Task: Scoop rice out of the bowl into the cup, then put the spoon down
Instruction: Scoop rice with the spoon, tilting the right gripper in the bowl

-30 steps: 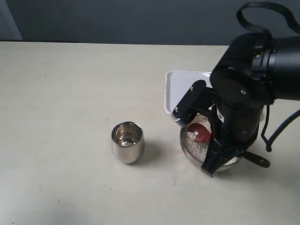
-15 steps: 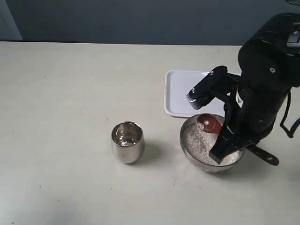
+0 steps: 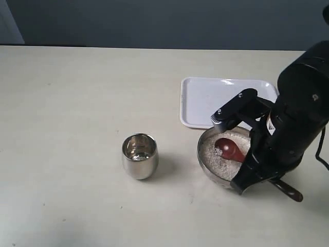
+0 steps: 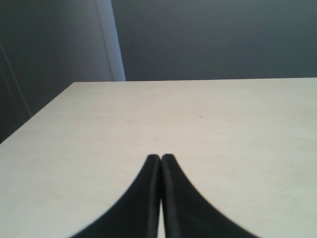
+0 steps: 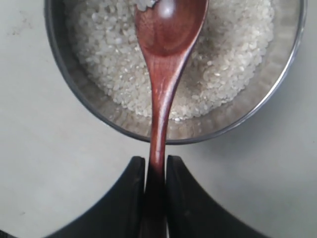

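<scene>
Pale surface (image 3: 77,92): right claw (image 5: 155,168), clamped on spoon (image 3: 230,149), has lowered the scoop into rice (image 3: 211,154) in bowl (image 3: 203,167); loading stage. Left claw (image 4: 160,161) closed, empty.

A bulky, rounded matte-black casing (image 3: 303,118) forms the robot's right arm, marked by a small silver screw (image 3: 314,96) and trailed by a thin black cable (image 3: 323,146). The right gripper (image 5: 155,159) has two smooth black curved fingers (image 5: 124,198) tapering to narrow tips, one capped with a pale ribbed pad (image 3: 216,119). The left gripper (image 4: 161,157) has the same glossy black tapered shape.
</scene>
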`<state>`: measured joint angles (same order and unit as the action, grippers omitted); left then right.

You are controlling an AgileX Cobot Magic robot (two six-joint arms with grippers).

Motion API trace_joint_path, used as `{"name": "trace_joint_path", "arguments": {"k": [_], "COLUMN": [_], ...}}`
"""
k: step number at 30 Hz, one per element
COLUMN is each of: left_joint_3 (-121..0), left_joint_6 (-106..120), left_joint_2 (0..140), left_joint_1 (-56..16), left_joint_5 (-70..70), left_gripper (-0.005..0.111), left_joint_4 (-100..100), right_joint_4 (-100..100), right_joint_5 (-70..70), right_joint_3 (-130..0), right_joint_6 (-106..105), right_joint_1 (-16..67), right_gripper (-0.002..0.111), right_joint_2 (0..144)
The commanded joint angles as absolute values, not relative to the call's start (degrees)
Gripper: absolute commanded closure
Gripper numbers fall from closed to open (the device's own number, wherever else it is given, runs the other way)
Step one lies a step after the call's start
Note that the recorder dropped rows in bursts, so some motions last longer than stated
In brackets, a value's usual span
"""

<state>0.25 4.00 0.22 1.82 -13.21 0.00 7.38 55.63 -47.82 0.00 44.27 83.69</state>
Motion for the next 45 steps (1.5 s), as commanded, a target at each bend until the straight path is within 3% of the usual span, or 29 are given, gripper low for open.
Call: {"name": "trace_joint_path", "arguments": {"k": [1, 45], "left_joint_3": [0.00, 0.00], "left_joint_6": [3.82, 3.82], "left_joint_2": [0.00, 0.00], "left_joint_1": [1.58, 1.58], "left_joint_5": [-12.46, -12.46], "left_gripper": [0.106, 0.106], "left_joint_4": [-0.32, -0.32], "right_joint_4": [7.20, 12.82], "right_joint_5": [55.31, 46.94], "right_joint_3": [-47.61, -47.61], "right_joint_6": [-0.32, -0.36], "right_joint_1": [44.00, 44.00], "right_gripper": [0.109, 0.109], "right_joint_2": [82.16, 88.59]}}
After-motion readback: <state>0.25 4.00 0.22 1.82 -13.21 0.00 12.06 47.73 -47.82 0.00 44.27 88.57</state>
